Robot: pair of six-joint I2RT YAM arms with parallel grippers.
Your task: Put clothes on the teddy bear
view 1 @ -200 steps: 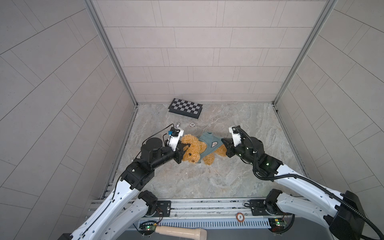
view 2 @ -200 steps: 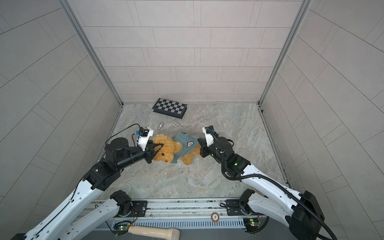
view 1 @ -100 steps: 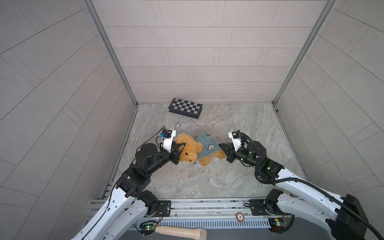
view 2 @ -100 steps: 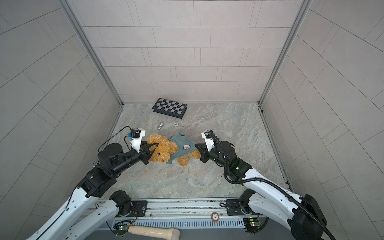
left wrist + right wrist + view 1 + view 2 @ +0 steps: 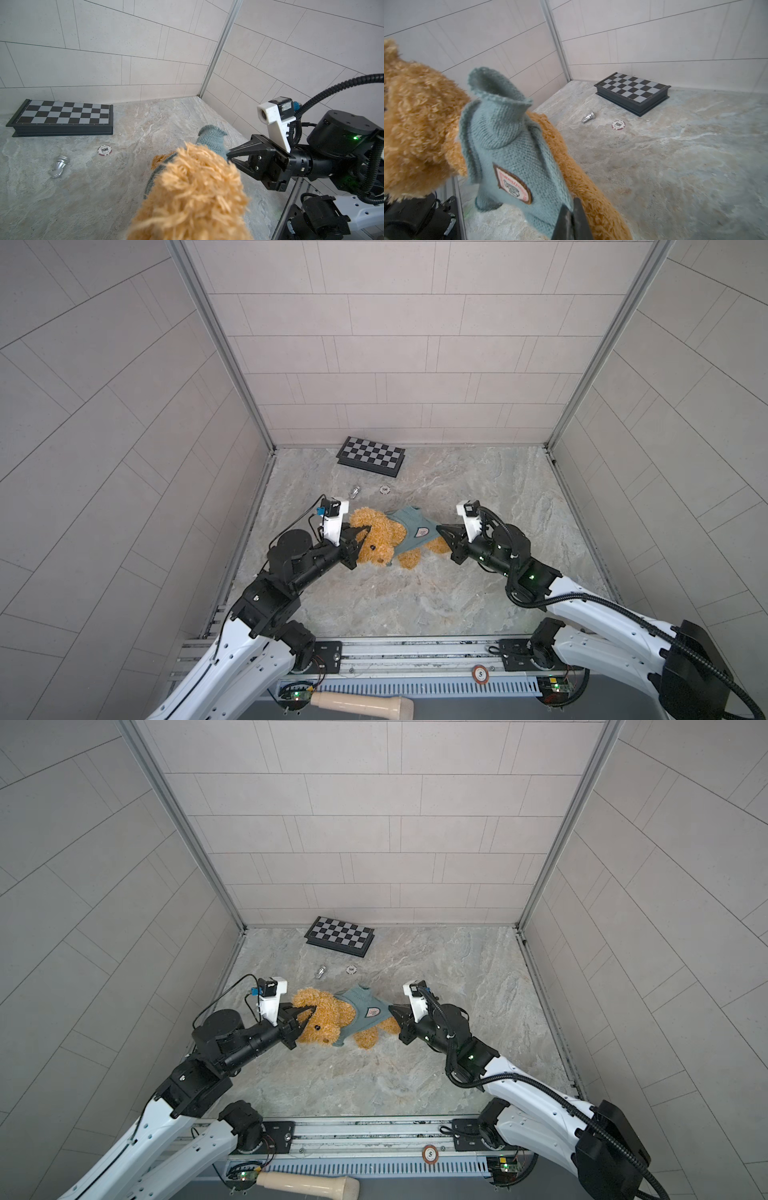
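Teddy bear (image 5: 376,547) slid toward my left arm; lies roughly parallel to chessboard (image 5: 371,456), head at left gripper (image 5: 361,540), clenched on ear; right gripper (image 5: 441,530) pinches sweater (image 5: 409,526) hem, feet end

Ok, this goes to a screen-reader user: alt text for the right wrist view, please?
A golden-brown teddy bear with a teal knitted sweater over its body fills the foreground, the jaws of the right gripper shut on the sweater's hem. Behind, on the marbled floor, lie a chessboard, a silver chess piece and a poker chip.
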